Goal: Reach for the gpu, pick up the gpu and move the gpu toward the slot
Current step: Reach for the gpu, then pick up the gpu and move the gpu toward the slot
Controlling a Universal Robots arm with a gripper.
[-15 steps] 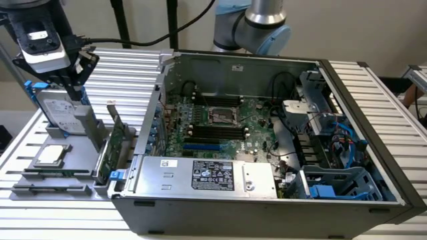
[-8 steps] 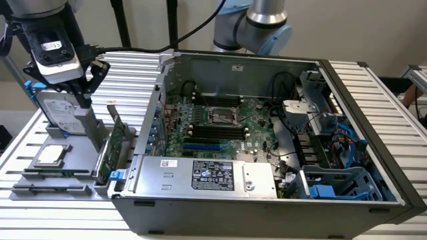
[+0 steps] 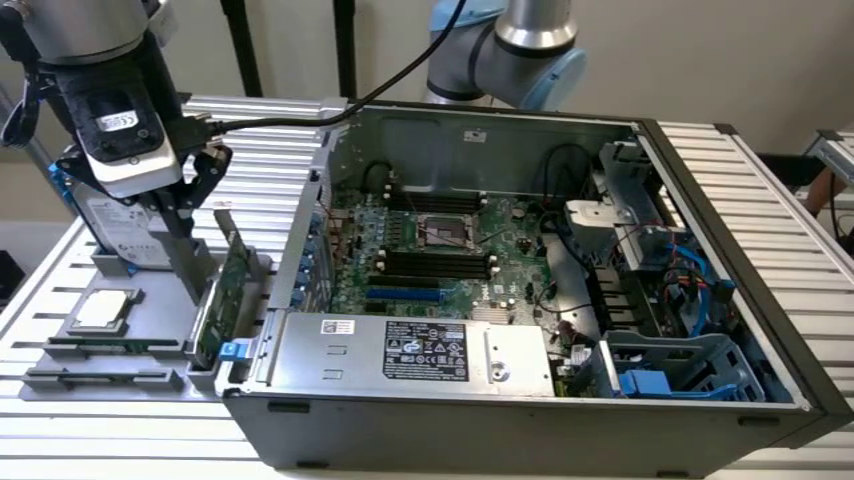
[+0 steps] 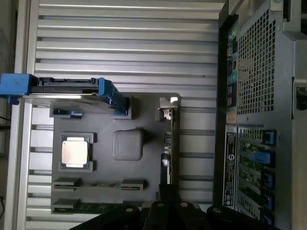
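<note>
Claw [image 3: 200, 212] above upright gpu [image 3: 238, 290]; power-supply label [image 3: 424, 350] illegible.

Gripper [image 3: 198, 212] just above, perhaps touching, upright gpu [image 3: 236, 285] beside case [image 3: 534, 435].

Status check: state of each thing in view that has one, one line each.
gpu: upright on edge in the holder, not lifted.
gripper: close above the gpu.
CPU: lying flat in its holder pocket.
hard drive: standing on edge in the holder.
case: on its side, panel off, open.
</note>
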